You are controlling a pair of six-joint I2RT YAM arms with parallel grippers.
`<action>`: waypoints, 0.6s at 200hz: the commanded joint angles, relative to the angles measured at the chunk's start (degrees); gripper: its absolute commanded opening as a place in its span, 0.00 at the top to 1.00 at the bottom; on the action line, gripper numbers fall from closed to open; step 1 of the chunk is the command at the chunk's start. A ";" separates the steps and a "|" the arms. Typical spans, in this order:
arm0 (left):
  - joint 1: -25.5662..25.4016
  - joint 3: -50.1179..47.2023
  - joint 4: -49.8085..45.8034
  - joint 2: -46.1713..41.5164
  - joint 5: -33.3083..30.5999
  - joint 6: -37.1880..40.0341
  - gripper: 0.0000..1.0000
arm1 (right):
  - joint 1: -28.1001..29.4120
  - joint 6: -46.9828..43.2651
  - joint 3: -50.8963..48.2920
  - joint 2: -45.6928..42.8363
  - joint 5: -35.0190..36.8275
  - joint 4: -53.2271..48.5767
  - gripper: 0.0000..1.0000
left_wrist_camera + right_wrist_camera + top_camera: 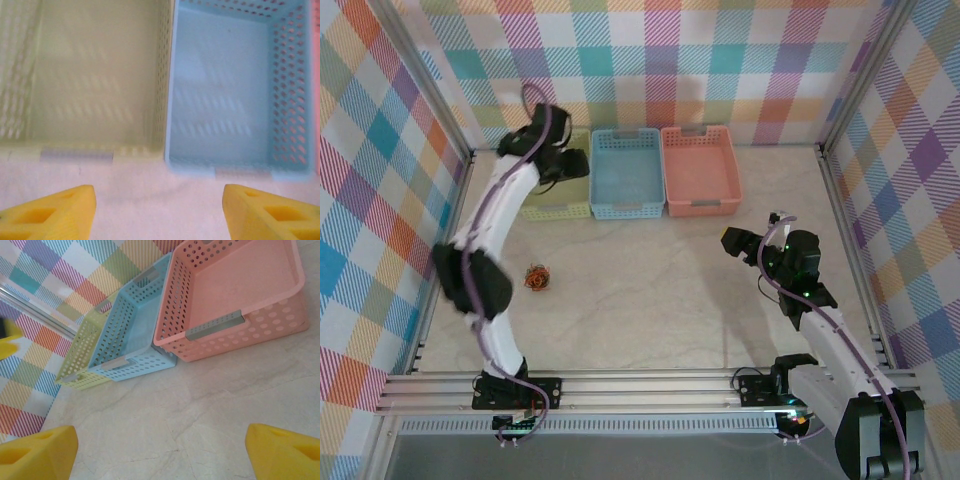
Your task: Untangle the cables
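Cable wad nearer the left arm
Tangled cables (537,277), a round clump, lie at 7 o'clock from the left gripper (159,212) and 9 o'clock from the farther right gripper (732,240); both are spread wide and empty.

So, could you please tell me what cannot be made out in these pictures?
Small orange-and-dark cable tangle: top view, too small to count strands or trace crossings.
Pale yellow perforated plastic basket: top view, mostly covered by the left arm.
Pink perforated plastic basket: left wrist view, cut off by the right edge.
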 commanded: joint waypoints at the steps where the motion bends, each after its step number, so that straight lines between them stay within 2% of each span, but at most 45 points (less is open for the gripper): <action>1: 1.56 -16.90 6.31 -9.27 1.57 -6.67 0.30 | 0.49 -0.04 -0.33 -0.46 0.21 1.71 0.14; 32: 2.50 -33.33 3.44 -18.86 -6.66 -10.45 0.29 | 1.01 0.51 0.01 0.93 -0.49 1.87 0.14; 53: 3.80 -40.48 3.60 -20.61 -7.69 -12.22 0.27 | 1.32 0.40 -0.25 0.99 -0.12 2.11 0.14; 91: 5.30 -46.35 5.77 -19.41 -6.62 -15.06 0.22 | 1.51 0.12 -0.42 1.21 0.73 2.18 0.14; 120: 5.49 -45.52 4.95 -15.77 -5.49 -15.77 0.21 | 1.54 -0.10 -0.42 1.15 1.15 1.94 0.14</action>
